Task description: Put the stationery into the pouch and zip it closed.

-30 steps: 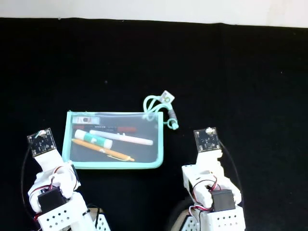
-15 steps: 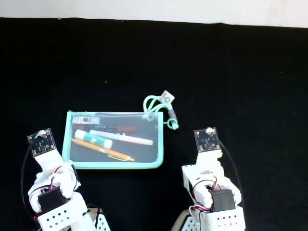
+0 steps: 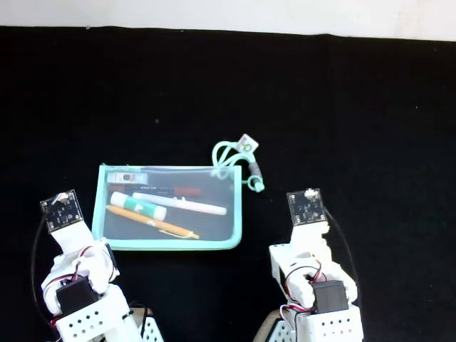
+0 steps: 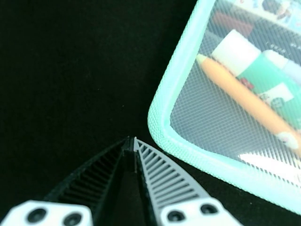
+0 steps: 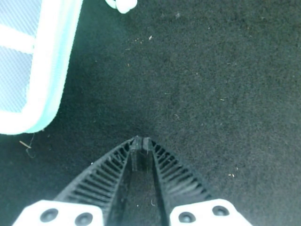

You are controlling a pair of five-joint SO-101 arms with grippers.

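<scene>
Pouch (image 3: 171, 244) seen from above: where does it lie?

Left of the middle of the surface (image 3: 370, 107), toward the near edge, with its long axis running along that edge. Pen (image 3: 152, 221) and glue stick (image 3: 139, 205) lie inside on the same axis. The zip pull (image 3: 254, 172) and its cord (image 3: 258, 187) sit at the pouch's far right corner.

And the arms?

Both are at the near edge. The left arm (image 3: 78, 274) is by the pouch's near left corner, and the right arm (image 3: 313, 274) is past its right end. The pull is on the right arm's side, so any zip work looks like that arm's job. I judge the zip run to its end, but cannot be sure.

Left wrist view?

Left hand (image 4: 131, 142) is pressed together and empty, its tips just beside the pouch (image 4: 159, 120) at a rounded corner, not touching. Pen (image 4: 244, 101) and glue stick (image 4: 249, 66) show through the mesh.

Right wrist view?

Right hand (image 5: 141, 142) is likewise pressed together, holding nothing, over bare surface (image 5: 211, 70). The pouch (image 5: 59, 56) shows its end edge off to one side, near but apart. The cord (image 5: 121, 4) lies ahead, beyond the fingertips.
</scene>
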